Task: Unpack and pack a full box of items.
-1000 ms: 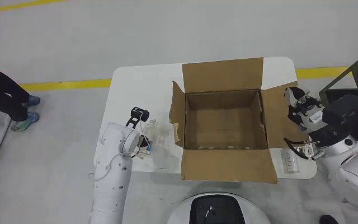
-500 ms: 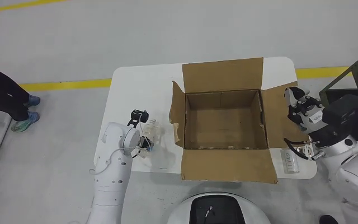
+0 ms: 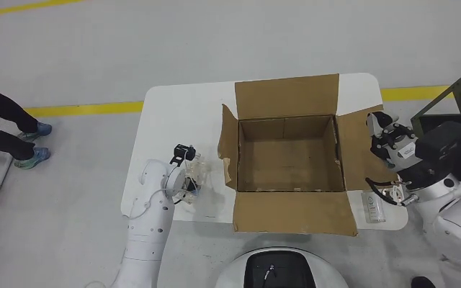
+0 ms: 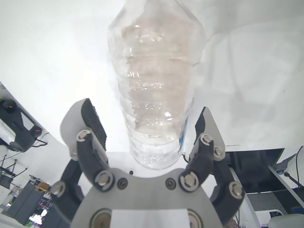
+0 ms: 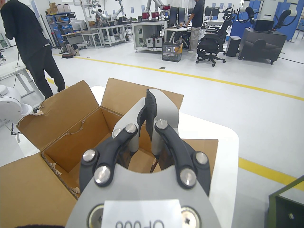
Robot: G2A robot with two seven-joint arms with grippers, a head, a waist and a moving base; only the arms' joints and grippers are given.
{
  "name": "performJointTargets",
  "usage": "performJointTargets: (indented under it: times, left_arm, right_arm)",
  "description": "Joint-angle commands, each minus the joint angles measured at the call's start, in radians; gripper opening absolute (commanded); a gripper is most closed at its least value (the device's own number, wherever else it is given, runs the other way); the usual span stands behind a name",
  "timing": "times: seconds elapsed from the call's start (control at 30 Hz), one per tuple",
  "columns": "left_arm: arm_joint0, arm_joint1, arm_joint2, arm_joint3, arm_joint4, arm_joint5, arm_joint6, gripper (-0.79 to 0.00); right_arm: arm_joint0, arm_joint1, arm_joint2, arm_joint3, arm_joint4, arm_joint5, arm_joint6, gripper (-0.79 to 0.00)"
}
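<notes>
Now, on your table (image 3: 173, 108) the open cardboard box (image 3: 288, 155) stands empty. The clear bottle (image 4: 154, 91) lies off its left flap, base toward your left gripper (image 4: 146, 110), long axis running straight out between its spread fingers. Your right gripper (image 5: 149, 100), clenched and empty, sits across the box.

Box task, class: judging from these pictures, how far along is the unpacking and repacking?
Done: the box looks empty, with a bottle and a small white container out on the table. In hand: the open left gripper straddles the lying bottle, not gripping it. Left: probably all the repacking; the right gripper is shut on nothing beside the box.
</notes>
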Motion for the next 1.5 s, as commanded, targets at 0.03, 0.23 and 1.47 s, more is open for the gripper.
performJointTargets:
  times: [0.03, 0.23, 1.47]
  left_arm:
    - [-0.007, 0.0, 0.004, 0.018, -0.016, 0.003, -0.001, -0.785]
    - [-0.015, 0.001, 0.007, 0.021, -0.028, 0.01, 0.009, -0.785]
    - [0.022, 0.017, -0.064, -0.327, -0.048, 0.207, 0.01, -0.785]
  right_arm:
    - [0.0, 0.0, 0.0, 0.0, 0.0, 0.0, 0.0, -0.785]
    - [0.005, -0.001, 0.008, -0.004, 0.005, 0.045, 0.024, -0.785]
    - [0.163, 0.024, 0.17, 0.157, 0.497, 0.528, 0.795, 0.0]
